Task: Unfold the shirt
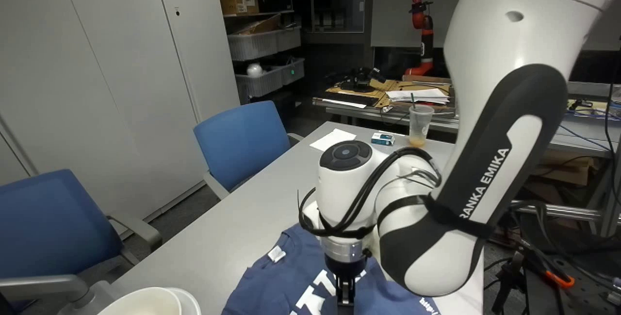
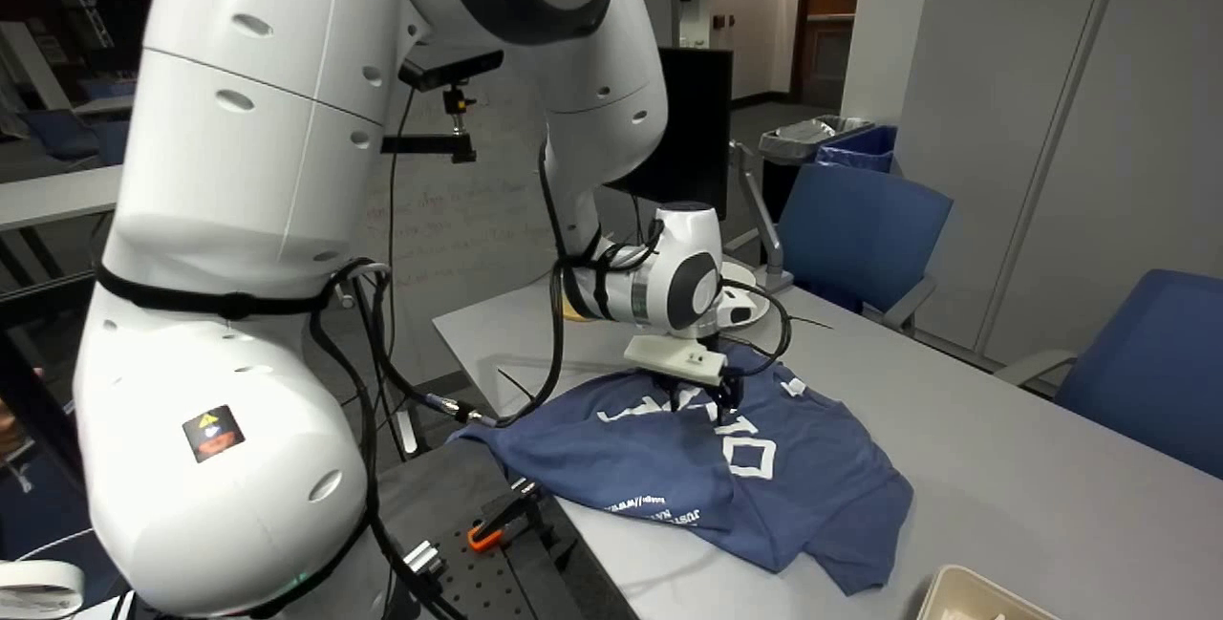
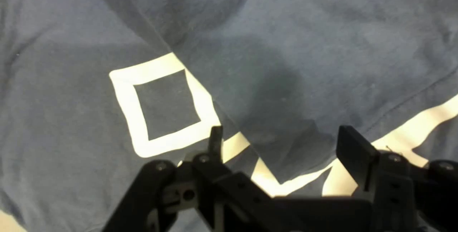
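Reaching over edge: white arm [image 2: 239,190], base section outside the bench [image 2: 1051,496], top bent over, forearm sloped down, wrist low over blue shirt [image 2: 822,467]
Grip state: claw [image 3: 281,132] aimed down, fingers [image 3: 352,149] spread wide, fabric seen through the gap in wrist view
Contact: fingertips touching fabric or just above, cannot tell
Shirt location: on bench, right below claw, extends past it on both sides; one tip runs past the bench edge nearest arm base
Fold: layer doubled over, its diagonal edge passes between fingers in wrist view, cuts across white letters [image 3: 131,114]
Near shirt: beige tray [image 2: 984,596] on bench, apart from shirt, cut off by frame, in an exterior view
Bench end: paper [image 1: 335,136] by a corner, small box [image 1: 383,139] and plastic cup [image 1: 420,123] near short edge, in an exterior view
Long edge: blue chairs [image 1: 242,140] opposite arm base, both exterior views
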